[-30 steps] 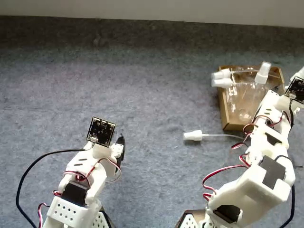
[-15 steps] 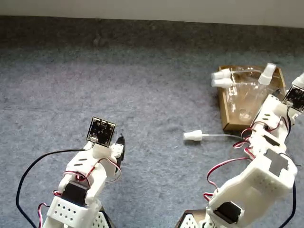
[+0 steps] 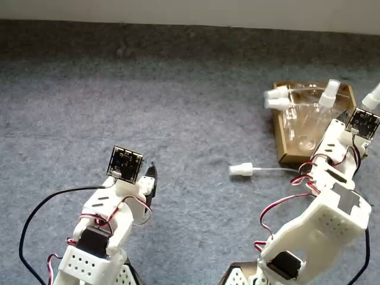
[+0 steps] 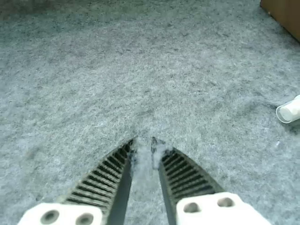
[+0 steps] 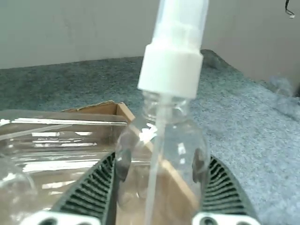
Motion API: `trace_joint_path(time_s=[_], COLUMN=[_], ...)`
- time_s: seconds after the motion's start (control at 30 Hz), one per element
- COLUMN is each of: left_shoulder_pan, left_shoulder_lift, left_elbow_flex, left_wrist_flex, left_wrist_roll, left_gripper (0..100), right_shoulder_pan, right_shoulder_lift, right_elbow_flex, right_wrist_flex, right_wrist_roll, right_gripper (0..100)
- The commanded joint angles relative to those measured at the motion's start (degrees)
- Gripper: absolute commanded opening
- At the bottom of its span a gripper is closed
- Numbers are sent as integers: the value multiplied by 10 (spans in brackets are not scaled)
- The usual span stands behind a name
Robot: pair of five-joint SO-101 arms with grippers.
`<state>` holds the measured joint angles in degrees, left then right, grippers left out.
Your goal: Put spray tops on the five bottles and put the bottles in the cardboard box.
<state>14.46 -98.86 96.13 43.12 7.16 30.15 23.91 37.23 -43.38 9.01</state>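
My left gripper (image 4: 143, 143) hovers low over the grey carpet (image 3: 178, 107). Its fingers are drawn almost together, with a thin strip of carpet showing between the tips and nothing held. Ahead of it and off to its right, well apart, a loose spray top (image 3: 241, 170) lies on its side on the carpet, its thin tube trailing toward my right arm. Farther off on that side is a corner of the cardboard box (image 4: 283, 14).

The box sits close in front of my right arm. In it I can see three clear bottles (image 3: 303, 122) with white tops, two of the tops poking over its left wall.

My right gripper (image 5: 160, 161) is clamped on a bottle (image 5: 161, 136), one ribbed finger pressed to each side of the clear body. The bottle stands upright in my grip with its white spray top (image 5: 173, 61) on the neck and the tube running down inside. It is by the box's right edge, with the other bottles just beside it.
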Motion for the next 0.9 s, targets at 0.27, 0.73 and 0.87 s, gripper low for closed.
trace_joint_path(time_s=[0.27, 0.73, 0.87], left_shoulder_pan=[-7, -7, -7], left_shoulder_lift=[-3, -3, -3], left_elbow_flex=[13, 13, 13], left_wrist_flex=[-16, -16, -17], left_wrist_roll=[2, 2, 2], left_gripper=[7, 7, 7], right_shoulder_pan=[-6, -6, -6], right_shoulder_lift=[-5, -5, -6], right_elbow_flex=[-18, -18, -20], right_wrist_flex=[-14, -15, -15], right_wrist_roll=[12, 12, 12], right_gripper=[140, 241, 242])
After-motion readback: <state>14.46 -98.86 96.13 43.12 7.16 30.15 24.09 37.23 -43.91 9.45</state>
